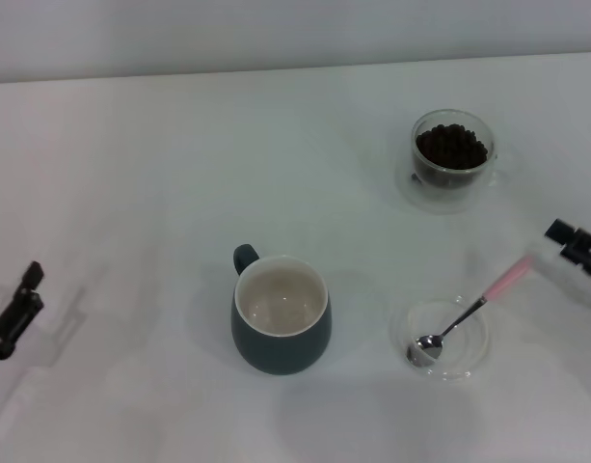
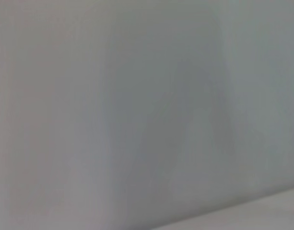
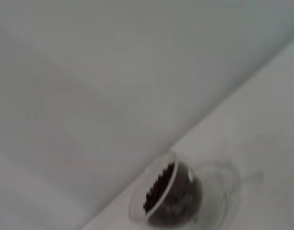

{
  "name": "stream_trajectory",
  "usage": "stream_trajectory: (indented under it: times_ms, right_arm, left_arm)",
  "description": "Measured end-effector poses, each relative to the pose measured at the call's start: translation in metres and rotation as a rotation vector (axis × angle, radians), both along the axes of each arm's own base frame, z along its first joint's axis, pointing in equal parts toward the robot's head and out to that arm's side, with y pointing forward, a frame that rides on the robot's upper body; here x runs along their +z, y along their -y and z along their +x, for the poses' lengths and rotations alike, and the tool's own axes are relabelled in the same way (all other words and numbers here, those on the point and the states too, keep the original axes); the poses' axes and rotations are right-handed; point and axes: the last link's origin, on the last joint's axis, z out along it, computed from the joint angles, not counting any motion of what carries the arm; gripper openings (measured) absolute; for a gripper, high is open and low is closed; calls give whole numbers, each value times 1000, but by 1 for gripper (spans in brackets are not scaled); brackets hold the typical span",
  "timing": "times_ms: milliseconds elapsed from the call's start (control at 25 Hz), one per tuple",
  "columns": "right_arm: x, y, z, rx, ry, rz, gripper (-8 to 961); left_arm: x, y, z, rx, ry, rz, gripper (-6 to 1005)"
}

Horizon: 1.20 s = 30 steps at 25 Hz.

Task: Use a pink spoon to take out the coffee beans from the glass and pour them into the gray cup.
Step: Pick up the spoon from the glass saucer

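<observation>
Spoon (image 1: 466, 314) lies bowl-down in saucer (image 1: 473, 364) just inboard of my right gripper (image 1: 575, 241), grip state unclear, glass (image 1: 453, 151) of beans (image 1: 451, 147) beyond, mug (image 1: 281, 313) farther inboard, left gripper (image 1: 13, 311) parked.

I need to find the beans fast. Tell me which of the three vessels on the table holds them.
The glass, the clear handled cup at the far right, holds the coffee beans. The gray cup shows an empty cream inside, and the shallow clear dish holds only the pink spoon.
</observation>
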Motion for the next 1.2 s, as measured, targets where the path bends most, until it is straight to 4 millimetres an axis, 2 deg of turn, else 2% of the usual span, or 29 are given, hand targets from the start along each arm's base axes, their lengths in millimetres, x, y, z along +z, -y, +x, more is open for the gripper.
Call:
stream_trajectory:
  times_ms: [200, 480, 1200]
  right_arm:
    - [-14, 1, -5, -17, -64, -73, 826]
    - [-29, 0, -14, -19, -112, -90, 823]
    - [-36, 1, -22, 12, -129, -74, 813]
  left_arm:
    - [9, -2, 2, -6, 28, 59, 775]
    - [16, -8, 4, -13, 36, 119, 774]
    - [16, -18, 6, -24, 0, 122, 775]
